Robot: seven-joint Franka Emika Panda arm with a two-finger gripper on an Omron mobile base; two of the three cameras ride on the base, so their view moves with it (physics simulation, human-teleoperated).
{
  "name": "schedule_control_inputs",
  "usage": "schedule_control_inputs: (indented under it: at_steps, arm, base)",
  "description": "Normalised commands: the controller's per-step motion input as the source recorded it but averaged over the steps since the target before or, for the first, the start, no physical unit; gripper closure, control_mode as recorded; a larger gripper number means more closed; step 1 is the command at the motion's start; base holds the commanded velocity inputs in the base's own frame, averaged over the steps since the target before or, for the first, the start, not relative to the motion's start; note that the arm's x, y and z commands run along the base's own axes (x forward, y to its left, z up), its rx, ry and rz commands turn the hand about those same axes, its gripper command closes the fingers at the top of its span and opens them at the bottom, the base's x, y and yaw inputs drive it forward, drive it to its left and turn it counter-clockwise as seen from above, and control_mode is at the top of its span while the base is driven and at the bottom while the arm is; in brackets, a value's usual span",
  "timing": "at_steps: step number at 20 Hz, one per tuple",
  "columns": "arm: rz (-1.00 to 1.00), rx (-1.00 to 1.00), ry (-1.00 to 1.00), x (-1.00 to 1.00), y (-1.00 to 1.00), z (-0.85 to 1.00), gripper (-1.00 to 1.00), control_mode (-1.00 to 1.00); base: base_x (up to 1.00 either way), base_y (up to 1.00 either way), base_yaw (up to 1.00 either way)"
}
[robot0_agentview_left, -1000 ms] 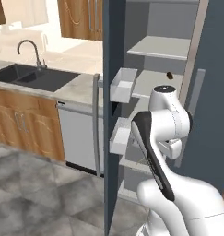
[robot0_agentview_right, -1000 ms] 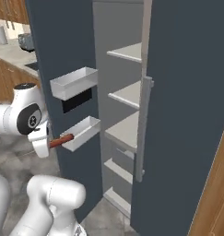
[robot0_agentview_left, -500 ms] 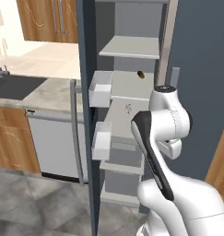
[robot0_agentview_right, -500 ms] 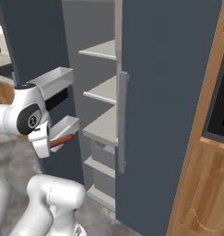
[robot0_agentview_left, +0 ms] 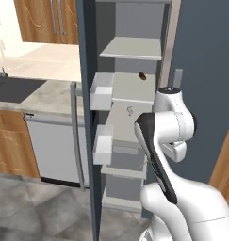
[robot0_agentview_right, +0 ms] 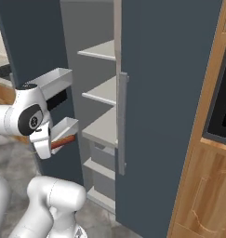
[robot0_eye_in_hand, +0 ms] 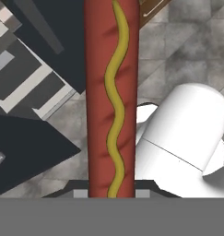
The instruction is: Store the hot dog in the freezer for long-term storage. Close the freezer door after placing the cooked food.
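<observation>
Standing open at left: the freezer door (robot0_agentview_left: 85, 94), edge-on, carrying two pale bins (robot0_agentview_left: 102, 89) on its inner face. Beyond it, lying exposed: the freezer (robot0_agentview_left: 134, 66) interior, pale shelves (robot0_agentview_left: 132, 49) stacked one above another, a short dark lump (robot0_agentview_left: 142, 76) sitting on the second shelf. Right of the opening, standing shut: the neighbouring dark panel with its grey bar handle (robot0_agentview_right: 122, 123).

Riding low beside the arm, outside the compartment and level with the lower door bin: the hot dog (robot0_agentview_right: 63, 141), reddish-brown with a yellow squiggle along it, running lengthwise up the hand view. Gripper (robot0_agentview_right: 48, 147) clamping shut on the hot dog.

Progress, judged: door opening and pick-up done; carrying in hand. Remaining: placing the sausage on a shelf, releasing, withdrawing, closing the door.
</observation>
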Motion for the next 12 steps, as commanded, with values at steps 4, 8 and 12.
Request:
schedule_control_inputs:
  at_steps: [4,8,12]
  arm:
    - [0.0,0.0,0.0,0.0,0.0,0.0,1.0,1.0]
    - [0.0,0.0,0.0,0.0,0.0,0.0,1.0,1.0]
    - [0.0,0.0,0.0,0.0,0.0,0.0,1.0,1.0]
  base:
    - [0.42,0.0,0.07]
    - [0.52,-0.05,0.09]
    - [0.43,-0.08,0.09]
